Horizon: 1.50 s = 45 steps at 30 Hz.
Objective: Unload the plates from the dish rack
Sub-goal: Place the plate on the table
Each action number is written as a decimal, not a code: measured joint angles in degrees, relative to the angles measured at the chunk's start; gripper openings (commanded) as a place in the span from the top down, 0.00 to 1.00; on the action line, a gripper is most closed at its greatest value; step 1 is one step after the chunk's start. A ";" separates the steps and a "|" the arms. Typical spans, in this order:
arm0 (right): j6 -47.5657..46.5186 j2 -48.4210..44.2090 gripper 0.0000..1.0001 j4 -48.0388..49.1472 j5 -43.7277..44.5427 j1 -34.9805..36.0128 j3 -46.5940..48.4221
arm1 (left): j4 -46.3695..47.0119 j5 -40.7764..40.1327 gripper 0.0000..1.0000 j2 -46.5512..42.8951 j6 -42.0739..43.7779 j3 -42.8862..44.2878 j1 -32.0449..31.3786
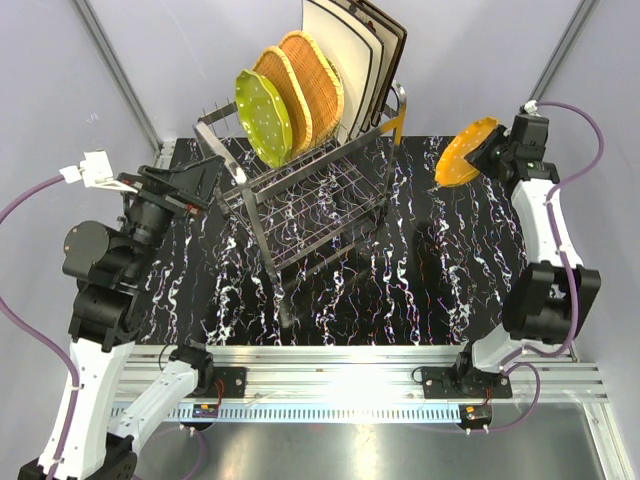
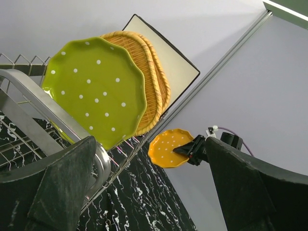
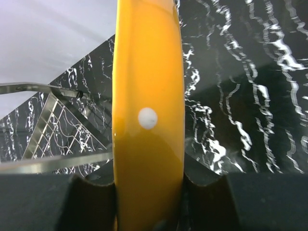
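Note:
The chrome dish rack (image 1: pixel 300 205) stands at the middle of the table. On its upper tier a green dotted plate (image 1: pixel 262 118), two wicker plates (image 1: pixel 305 85) and large cream square plates (image 1: pixel 352 50) stand on edge. My right gripper (image 1: pixel 492 150) is shut on the rim of an orange dotted plate (image 1: pixel 463 152) and holds it in the air to the right of the rack. In the right wrist view the orange plate (image 3: pixel 149 96) is edge-on between the fingers (image 3: pixel 91 197). My left gripper (image 1: pixel 212 178) is open and empty at the rack's left end, below the green plate (image 2: pixel 94 89).
The table top (image 1: pixel 440 260) is black marble with white veins. A metal frame post (image 1: pixel 115 65) rises at the back left and another post (image 1: pixel 560 45) at the back right. An aluminium rail (image 1: pixel 330 375) at the near edge carries both arm bases.

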 measured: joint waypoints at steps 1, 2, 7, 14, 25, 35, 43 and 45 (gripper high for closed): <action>0.31 1.20 1.00 0.83 -0.72 -0.02 0.00 | 0.00 0.02 0.01 0.42 0.04 0.00 0.00; 0.63 2.43 1.00 1.73 -1.38 -0.09 0.00 | 0.00 0.00 0.01 0.83 0.11 0.00 0.00; 2.27 8.35 1.00 6.23 -4.61 -0.44 0.04 | 0.13 0.00 0.01 3.08 -0.11 0.02 0.00; 5.57 18.95 1.00 10.34 -9.22 -0.61 3.04 | 0.98 0.00 0.01 5.25 -2.32 0.00 0.00; 11.85 35.71 1.00 15.85 -16.35 -0.61 16.72 | 1.95 -0.02 0.01 7.96 -4.42 0.02 0.00; 14.03 44.11 1.00 22.82 -24.22 -0.55 19.87 | 3.34 0.07 0.01 10.99 -6.62 0.13 0.00; 15.58 46.71 0.96 26.95 -27.52 -0.17 20.06 | 4.55 0.09 0.01 11.96 -7.19 0.44 0.00; 15.58 47.39 0.93 27.23 -27.65 0.09 20.52 | 4.52 0.09 0.01 11.98 -7.28 0.44 0.00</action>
